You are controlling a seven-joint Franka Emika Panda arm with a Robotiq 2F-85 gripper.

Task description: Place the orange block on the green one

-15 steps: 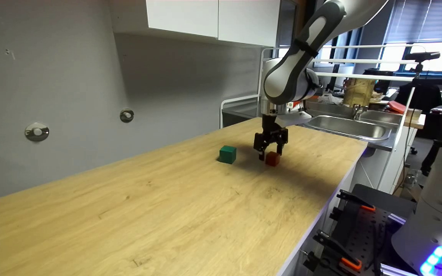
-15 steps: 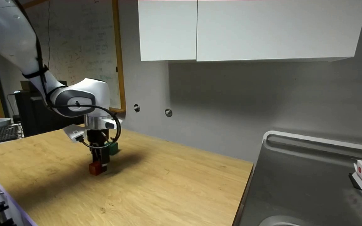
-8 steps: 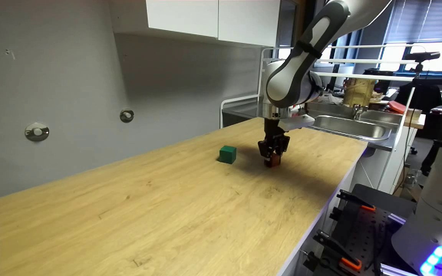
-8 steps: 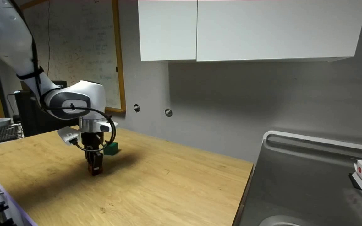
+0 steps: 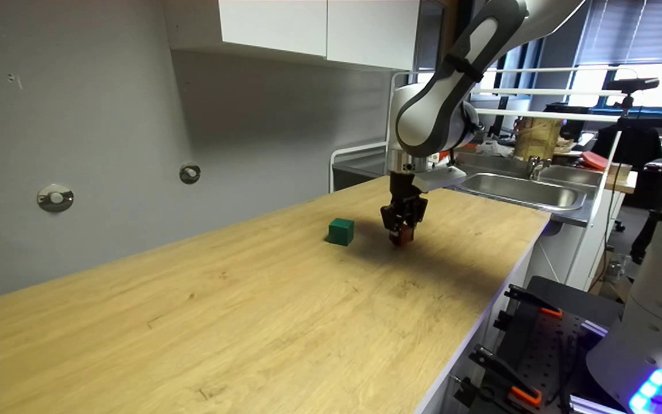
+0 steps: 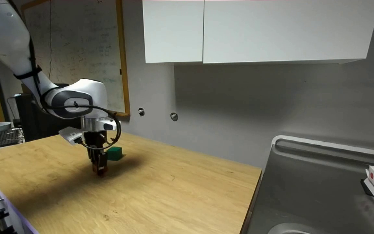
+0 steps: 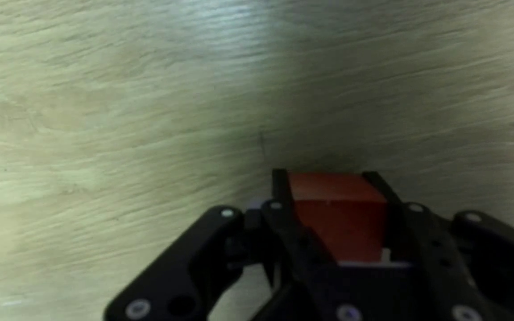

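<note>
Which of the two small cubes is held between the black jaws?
The red-orange cube: the jaws clasp its opposite sides in the wrist view. The dark green cube stands apart on the pale wood-grain tabletop.

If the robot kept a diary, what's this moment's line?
gripper: holds orange block | green block: sits on table | stacking: not yet done

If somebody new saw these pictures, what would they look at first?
Probably the big white robot arm, leaning over the wooden tabletop in both exterior views. Next comes the red-orange block, held in the claw in the wrist view, then the green block, standing apart on the tabletop.
</note>
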